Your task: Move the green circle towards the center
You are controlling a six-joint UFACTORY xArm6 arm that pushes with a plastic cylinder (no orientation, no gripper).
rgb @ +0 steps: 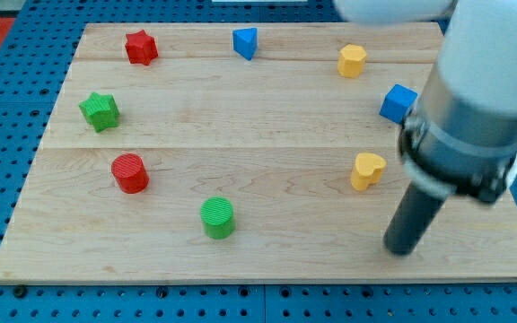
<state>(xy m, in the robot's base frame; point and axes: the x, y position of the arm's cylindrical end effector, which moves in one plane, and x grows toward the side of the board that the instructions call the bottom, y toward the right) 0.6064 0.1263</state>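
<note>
The green circle point(217, 217) is a short green cylinder near the bottom edge of the wooden board point(258, 135), left of the middle. My tip point(403, 248) is the lower end of a dark rod at the view's lower right. It stands far to the right of the green circle and just below and right of a yellow heart-shaped block point(367, 170). The tip touches no block.
A red circle point(130, 172) lies up and left of the green circle. A green star point(100, 110) is at the left, a red star point(140, 47) at top left. A blue triangle point(245, 42), a yellow hexagon point(352, 60) and a blue cube point(398, 102) lie along the top and right.
</note>
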